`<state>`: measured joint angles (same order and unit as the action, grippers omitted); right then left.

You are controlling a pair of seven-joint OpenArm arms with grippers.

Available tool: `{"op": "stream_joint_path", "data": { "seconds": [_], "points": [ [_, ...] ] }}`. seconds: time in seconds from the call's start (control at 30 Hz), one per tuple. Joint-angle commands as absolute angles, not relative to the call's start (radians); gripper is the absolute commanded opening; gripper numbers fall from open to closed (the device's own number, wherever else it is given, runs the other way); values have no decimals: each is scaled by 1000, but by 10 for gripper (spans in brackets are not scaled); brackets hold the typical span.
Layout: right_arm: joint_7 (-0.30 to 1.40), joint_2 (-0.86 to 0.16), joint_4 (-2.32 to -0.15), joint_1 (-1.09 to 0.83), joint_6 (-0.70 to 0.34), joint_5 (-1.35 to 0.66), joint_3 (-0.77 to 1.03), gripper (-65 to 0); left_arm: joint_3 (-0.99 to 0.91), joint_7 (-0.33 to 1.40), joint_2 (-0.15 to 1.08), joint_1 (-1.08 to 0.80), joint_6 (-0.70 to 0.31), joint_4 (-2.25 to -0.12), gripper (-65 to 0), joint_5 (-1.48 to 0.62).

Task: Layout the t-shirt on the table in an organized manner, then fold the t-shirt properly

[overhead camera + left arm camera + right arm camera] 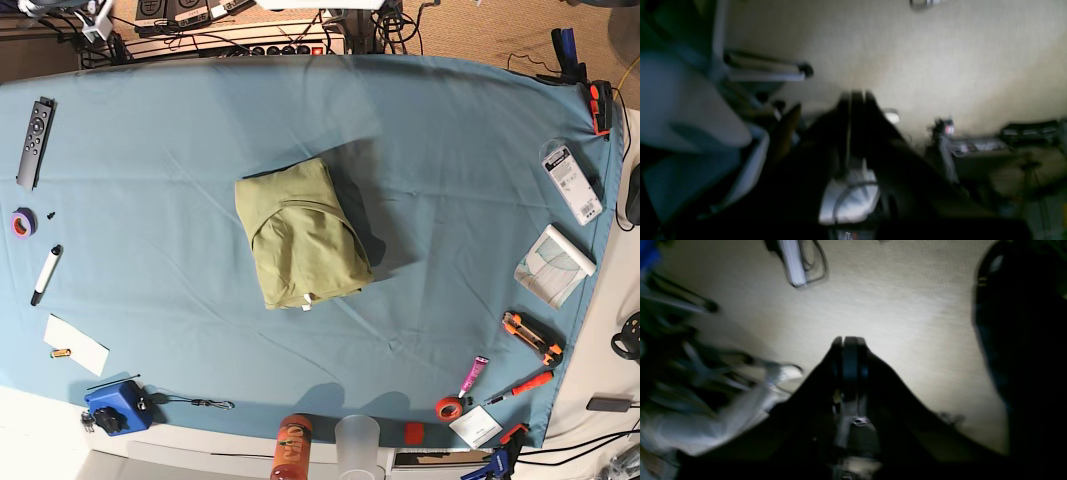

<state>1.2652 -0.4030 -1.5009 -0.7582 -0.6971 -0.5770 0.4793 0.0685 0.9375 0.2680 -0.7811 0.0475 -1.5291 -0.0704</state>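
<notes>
Both grippers, left [857, 95] and right [848, 339], pressed together on nothing, hang off the table [150, 200], suggesting the compactly folded t-shirt [300, 245] at its center is finished.

Open table [200, 110] around t-shirt [300, 235]; remote [35, 142], marker [46, 274] at edge.

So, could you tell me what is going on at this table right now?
Nothing is being handled at the moment. The t-shirt lies folded into a compact bundle near the middle of the table, and neither arm appears in the base view. Both wrist cameras look away from the table: the left gripper and the right gripper are shut and hold nothing. The folding looks finished, judging by the shirt's shape.
</notes>
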Motion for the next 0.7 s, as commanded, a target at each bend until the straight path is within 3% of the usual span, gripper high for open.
{"op": "stream_joint_path", "data": {
  "seconds": [0.0,0.2,0.37,0.57,0.67],
  "points": [
    [1253,-422,-1490,-753,-698,-565,451,-650,68,931,262,-771,41,-1491,-650,-68],
    [1175,-427,-1301,-614,-698,-419,231,-650,68,798,213,-638,-15,-1207,-650,-66],
    [995,-427,-1092,-489,-698,-251,45,-650,68,636,207,-554,-66,-1001,-650,-108],
    [751,-408,-856,-339,-698,-112,-150,-650,67,249,182,-484,29,-765,-650,-117],
    [667,-378,-779,-276,-667,-46,-231,-650,67,156,155,-445,49,-652,-650,-117]
  ]
}}
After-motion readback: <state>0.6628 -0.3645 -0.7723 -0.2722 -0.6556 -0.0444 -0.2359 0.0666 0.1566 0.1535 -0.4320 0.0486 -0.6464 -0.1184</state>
